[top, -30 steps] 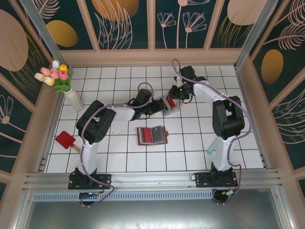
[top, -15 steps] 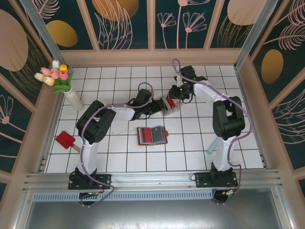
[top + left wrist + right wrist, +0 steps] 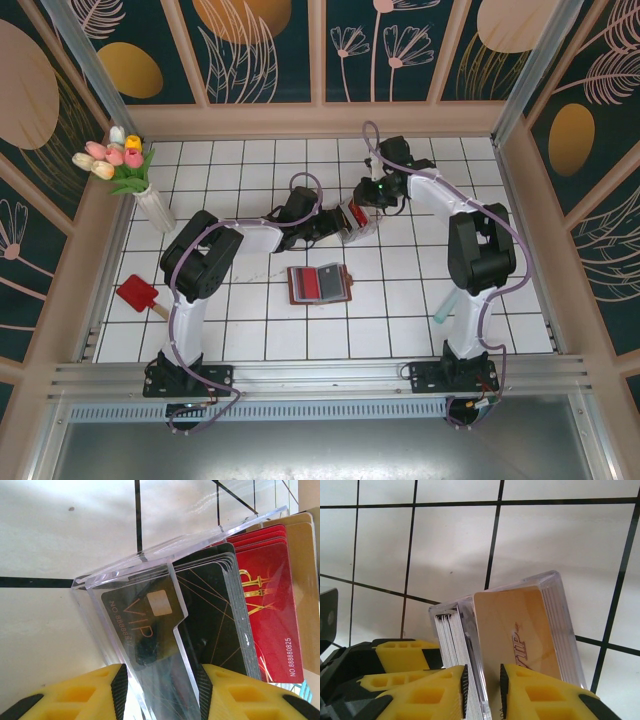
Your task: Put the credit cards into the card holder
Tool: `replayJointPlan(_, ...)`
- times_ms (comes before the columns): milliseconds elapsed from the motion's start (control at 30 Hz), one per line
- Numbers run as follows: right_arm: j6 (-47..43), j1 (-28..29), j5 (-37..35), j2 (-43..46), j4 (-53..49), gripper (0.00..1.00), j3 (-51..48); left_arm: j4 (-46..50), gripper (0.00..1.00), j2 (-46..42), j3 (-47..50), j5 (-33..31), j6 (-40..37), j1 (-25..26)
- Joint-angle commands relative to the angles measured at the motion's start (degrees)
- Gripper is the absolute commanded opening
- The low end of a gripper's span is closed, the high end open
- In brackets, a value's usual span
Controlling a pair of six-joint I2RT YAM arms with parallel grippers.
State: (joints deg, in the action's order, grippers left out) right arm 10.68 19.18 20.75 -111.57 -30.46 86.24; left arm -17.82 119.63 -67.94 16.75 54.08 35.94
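– Left gripper (image 3: pixel 160 687), state?
– Clenched on the clear tray (image 3: pixel 150 565), a yellow finger on each side; black and red credit cards (image 3: pixel 265 605) stand in it.
– And the card holder (image 3: pixel 320 284)?
– Lying open on the tiled table (image 3: pixel 250 330), just on the near side of the tray, apart from both grippers.
– And the right gripper (image 3: pixel 482 690)?
– Part open at the tray and still closing, from the other side (tan card just beside it).

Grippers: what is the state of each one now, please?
Left gripper: closed on the clear card tray.
Right gripper: part open at the same tray, still closing.
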Motion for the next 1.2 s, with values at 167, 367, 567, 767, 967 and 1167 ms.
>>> replayJointPlan(167,0.02,-0.1,0.74,1.53,-1.61,0.25,0.79,4.8,0.44,1.25,0.88,0.03,-1.39,-0.08)
replayJointPlan(367,-0.21,-0.11,-0.33,1.01,-1.88,0.24,0.97,4.65,0.43,1.22,1.01,0.03,-1.31,-0.02)
replayJointPlan(567,-0.01,-0.13,-1.68,1.31,-1.88,0.09,0.61,4.71,0.43,1.21,0.97,0.03,-1.31,-0.08)
replayJointPlan(767,0.13,-0.2,-1.59,2.02,-1.81,0.05,0.29,4.75,0.44,1.28,0.93,0.12,-1.44,-0.03)
replayJointPlan(967,0.94,-1.16,-0.01,3.76,-1.11,0.02,-0.41,4.61,0.43,1.19,1.24,0.12,-1.29,-0.01)
replayJointPlan(1167,1.46,-2.21,0.33,5.72,-0.68,0.01,-1.61,4.62,0.43,1.2,1.15,0.12,-1.36,-0.08)
